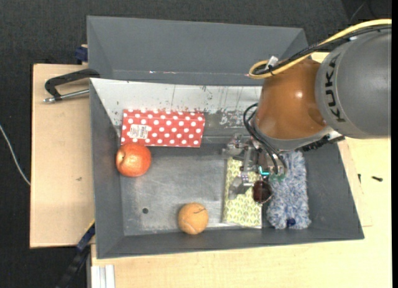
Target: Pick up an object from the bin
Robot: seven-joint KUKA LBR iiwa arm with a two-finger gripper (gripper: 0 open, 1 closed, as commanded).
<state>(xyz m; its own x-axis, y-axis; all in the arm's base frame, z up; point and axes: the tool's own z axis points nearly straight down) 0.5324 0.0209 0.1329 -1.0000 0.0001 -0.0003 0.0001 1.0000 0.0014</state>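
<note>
**Gripper low over a patterned packet near the bin's right wall**

Robot arm (357, 88) reaches into a grey metal bin (186, 47) from the right, its wrist under a rounded orange cover (289, 103). The gripper (245, 178) points down over the upper half of a flat packet (242, 209). Whether it is open, closed or touching the packet cannot be told, because its metal parts and cables overlap there.

The packet is a narrow rectangle, yellow-green with a fine, busy print. It lies flat on the bin floor, right of centre, its long side running from the middle of the floor to the bin's bottom edge. A fuzzy blue-and-white cloth (292, 187) lies along its right side, touching or nearly so, and fills the strip up to the right wall.

To the packet's left the floor is bare grey metal. A tan, roundish fruit (193, 218) sits near the bottom edge, close to the packet's lower left corner but apart from it. A red apple (134, 160) rests by the left wall. Just above it, a red box with white dots (163, 129) lies along the top edge of the floor, well apart from the gripper.
</note>
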